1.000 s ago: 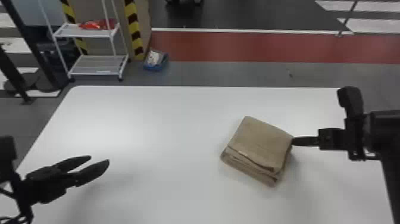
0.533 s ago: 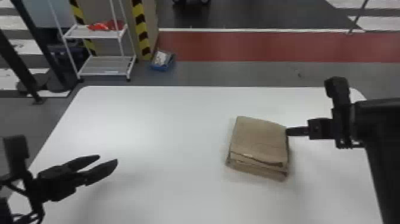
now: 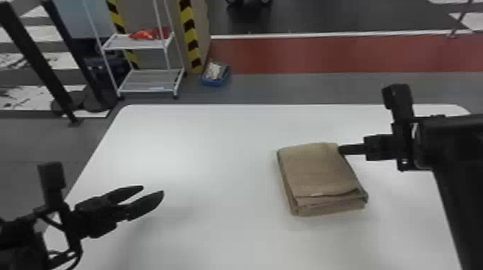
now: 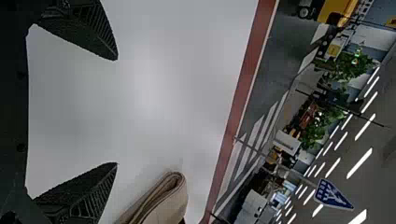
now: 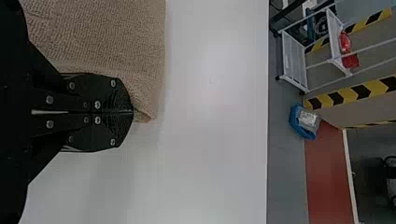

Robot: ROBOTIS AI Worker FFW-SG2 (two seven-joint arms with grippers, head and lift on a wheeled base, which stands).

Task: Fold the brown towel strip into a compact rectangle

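While the head view looks down on the white table, the brown towel strip lies on it as a compact, layered block, right of centre, with its stacked edges toward the robot. The right gripper reaches in from the right and touches the block at its far right corner. Well apart from the cloth, the left gripper hangs over the table's near left part, its jaws parted. On the floor beyond stand a white rack and a blue tray.

In the left wrist view, the left gripper has its jaws spread wide with nothing between them; a rounded fold of the brown towel strip shows apart from them.

In the right wrist view, the jaws of the right gripper are pressed together, right against the brown towel strip's edge. Whether any cloth is pinched between them, I cannot tell.
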